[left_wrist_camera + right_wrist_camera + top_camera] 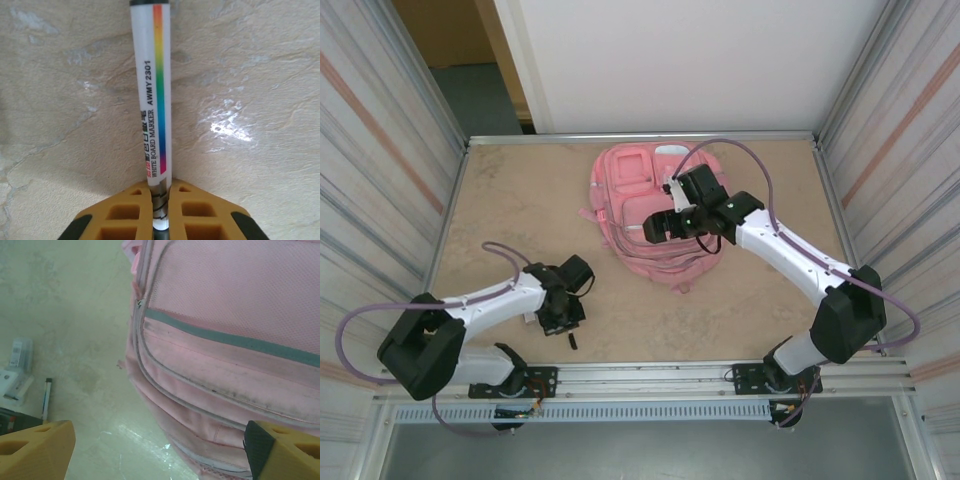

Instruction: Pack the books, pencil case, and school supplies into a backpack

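Left end effector (pixel 563 322) clamped on a marker (pixel 150 100); right end effector (pixel 662 224) spread over the backpack (pixel 630 190).

At the near left of the table (pixel 520 200), the left end effector's yellow fingers (pixel 125 215) were pressed together on one end of the marker, a slim white barrel with a rainbow stripe and black "WHITE BOARD MARKER" print. Toward the far middle lay the pink backpack, with a mesh panel and grey piping. The right end effector hovered over it, jaws wide apart and holding nothing.
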